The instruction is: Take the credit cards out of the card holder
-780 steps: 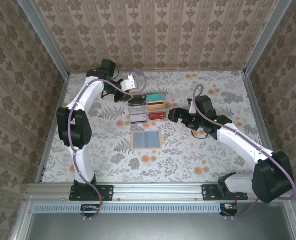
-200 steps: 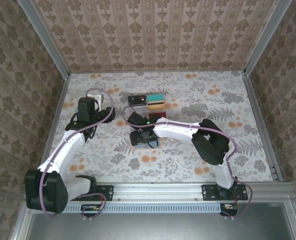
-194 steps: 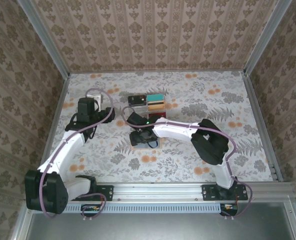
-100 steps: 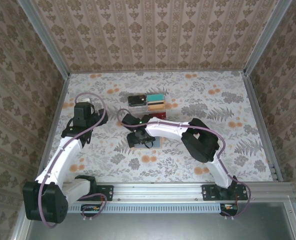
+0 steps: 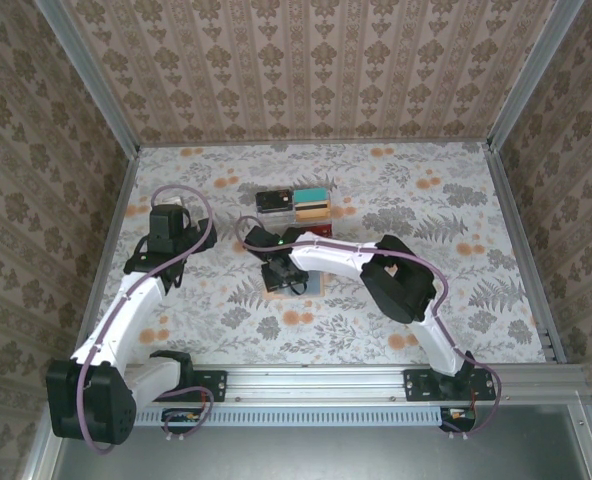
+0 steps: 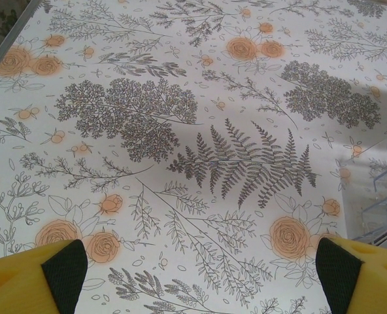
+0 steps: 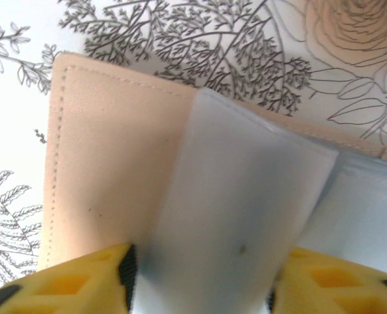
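L arm [image 5: 126, 300] runs up the left side of the floral table [image 5: 446, 220], wrist bent over bare print, well left of everything else. L gripper [image 6: 200, 278], wrist cam: yellow fingers [image 6: 23, 284] w/ black pads stand wide apart at the bottom corners, nothing btwn them but tabletop. Clear tray [image 6: 383, 196] edges in at the right of that view.

Centre, top cam: the tray sits towards the back w/ credit cards [image 5: 312, 197] in its compartments. Black card [image 5: 273, 200] is in the back-left slot, teal card [image 5: 306, 193] back-right, orange card [image 5: 314, 210] just in front of the teal.

Just in front of the tray the card holder [image 5: 313, 284] lies spread on the table, mostly hidden under R gripper [image 5: 281, 272]; only its right part shows.

R wrist cam, close-up: tan leather w/ a stitched edge lies flat on the print, and a pale grey-blue flap [image 7: 239, 209] of the holder rises off it into the jaws. The flap fills the gap and both R fingers [image 7: 82, 278] press on its side edges, so R gripper is clamped on the holder's flap. Can't tell if a card is inside it.

R arm [image 5: 401, 285] comes from its base near-right, elbow mid-table, forearm reaching left across the front of the tray.
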Motion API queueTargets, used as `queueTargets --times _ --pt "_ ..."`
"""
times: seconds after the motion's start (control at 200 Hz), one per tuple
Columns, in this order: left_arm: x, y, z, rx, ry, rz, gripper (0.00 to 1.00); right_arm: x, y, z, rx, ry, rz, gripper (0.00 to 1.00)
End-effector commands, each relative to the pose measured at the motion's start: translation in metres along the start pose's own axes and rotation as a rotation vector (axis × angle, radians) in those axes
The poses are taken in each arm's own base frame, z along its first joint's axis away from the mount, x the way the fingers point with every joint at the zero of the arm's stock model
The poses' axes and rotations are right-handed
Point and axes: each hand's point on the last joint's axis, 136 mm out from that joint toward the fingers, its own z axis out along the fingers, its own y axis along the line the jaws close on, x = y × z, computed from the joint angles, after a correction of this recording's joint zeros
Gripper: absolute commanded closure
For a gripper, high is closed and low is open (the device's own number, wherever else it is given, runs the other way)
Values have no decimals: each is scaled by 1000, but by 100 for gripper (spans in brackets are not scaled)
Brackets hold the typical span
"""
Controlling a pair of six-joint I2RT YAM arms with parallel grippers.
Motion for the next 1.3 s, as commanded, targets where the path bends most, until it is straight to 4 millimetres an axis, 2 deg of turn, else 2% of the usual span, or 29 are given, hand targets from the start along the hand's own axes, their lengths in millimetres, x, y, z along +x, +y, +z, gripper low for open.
queueTargets --times 0.0,0.11,0.205,0.3,0.475,0.575,0.635,0.76,0.855,0.92,0.935,0.96,1.155,1.205,1.295 --pt "4 1 2 1 17 -3 6 19 -3 18 -39 70 23 55" --pt "4 1 2 4 18 -6 6 11 2 7 -91 39 34 63" --pt "3 0 1 6 17 -11 6 1 6 -8 -124 -4 29 63" --pt "0 0 0 5 8 -22 6 -12 10 -33 -162 -67 27 52" --pt "-17 7 -9 -41 -34 -57 5 -37 18 -95 -268 -205 38 28" --pt "-35 13 -19 -79 -90 -63 5 -50 13 -128 -335 -299 63 17" --pt "-47 16 -26 -97 -128 -61 4 -58 3 -147 -355 -361 76 13" --pt "-67 27 -40 -158 -194 -53 3 -72 -45 -188 -264 -538 102 1" --pt "-79 35 -48 -192 -254 -64 0 -74 -94 -216 -161 -664 161 0" --pt "-83 38 -48 -193 -280 -54 0 -73 -126 -224 -114 -708 220 0" --pt "-83 39 -47 -197 -283 -53 0 -72 -135 -233 -110 -735 237 0" --pt "-83 41 -46 -206 -289 -54 0 -70 -148 -238 -84 -760 256 0" --pt "-68 62 -22 -255 -309 -74 0 -40 -259 -248 329 -904 372 0" --pt "-64 66 -15 -260 -318 -55 0 -32 -282 -246 384 -906 399 0" --pt "-58 60 0 -228 -340 39 0 -18 -315 -239 453 -930 434 0"
